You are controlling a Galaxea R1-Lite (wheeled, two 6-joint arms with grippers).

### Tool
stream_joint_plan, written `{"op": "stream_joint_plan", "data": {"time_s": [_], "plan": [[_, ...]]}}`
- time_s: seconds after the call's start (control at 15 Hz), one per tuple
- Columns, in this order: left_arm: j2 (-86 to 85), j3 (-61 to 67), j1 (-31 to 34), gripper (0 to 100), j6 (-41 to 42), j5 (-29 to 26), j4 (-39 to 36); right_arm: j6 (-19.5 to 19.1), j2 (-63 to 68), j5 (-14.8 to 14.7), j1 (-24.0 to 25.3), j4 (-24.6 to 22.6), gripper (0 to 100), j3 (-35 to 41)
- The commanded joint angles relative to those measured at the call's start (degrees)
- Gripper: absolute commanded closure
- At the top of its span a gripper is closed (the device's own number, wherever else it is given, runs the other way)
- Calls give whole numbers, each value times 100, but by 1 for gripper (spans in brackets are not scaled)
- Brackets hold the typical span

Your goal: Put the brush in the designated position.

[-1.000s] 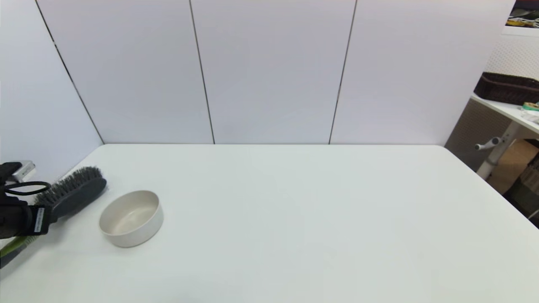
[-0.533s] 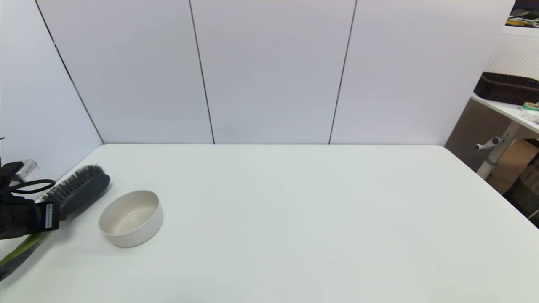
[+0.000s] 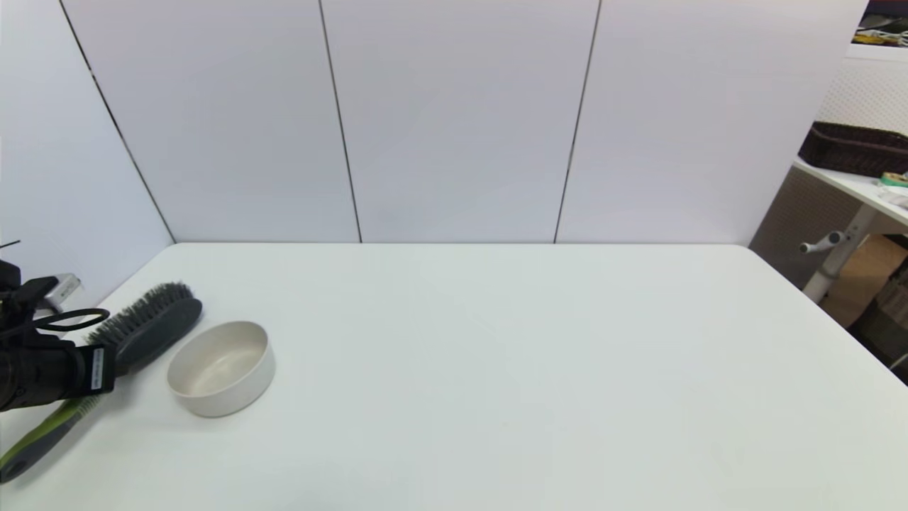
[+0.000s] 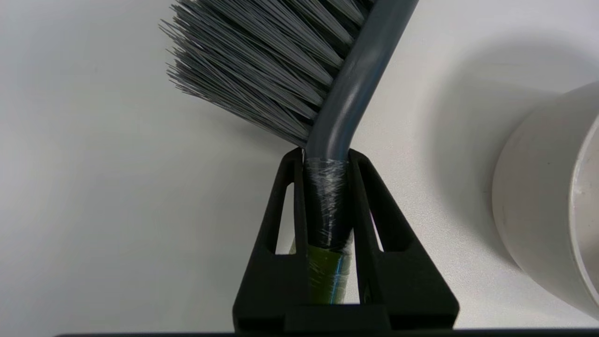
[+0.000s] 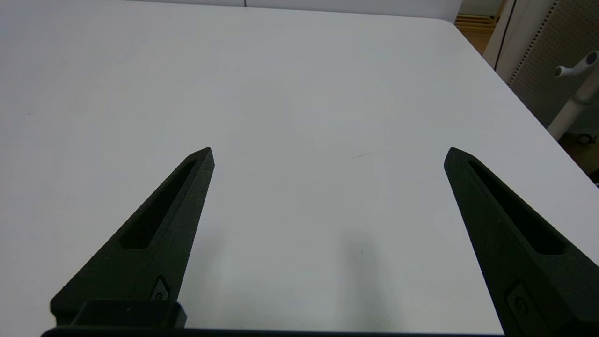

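Note:
The brush (image 3: 152, 326) is held above the table's left edge, its dark grey head and bristles pointing toward the back and its lime-green handle end (image 3: 35, 443) trailing toward the front. My left gripper (image 3: 106, 365) is shut on the brush's neck; in the left wrist view the brush (image 4: 299, 70) has its neck clamped between the black fingers (image 4: 281, 224) of the left gripper (image 4: 326, 159). The cream bowl (image 3: 221, 367) stands just right of the brush head. My right gripper (image 5: 327, 152) is open over bare table and does not appear in the head view.
The white table (image 3: 496, 355) is walled by white panels at the back and left. In the left wrist view the bowl (image 4: 547, 196) sits close beside the fingers. A side desk with a dark basket (image 3: 851, 147) stands off to the right.
My left gripper has carried the brush to the right, toward the bowl, and more of the green handle now shows. The bowl has not moved.

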Motion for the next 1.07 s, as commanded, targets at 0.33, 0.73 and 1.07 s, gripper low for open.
{"op": "stream_joint_plan", "data": {"time_s": [0.33, 0.73, 1.07], "plan": [[-18, -7, -216, 0, -108, -16, -413, -4, 7, 3, 1, 2, 0, 9], [-54, -104, -286, 0, -178, 2, -422, -4, 7, 3, 1, 2, 0, 9], [-1012, -3215, -365, 0, 411, 274, 1486, -4, 7, 3, 1, 2, 0, 9]]}}
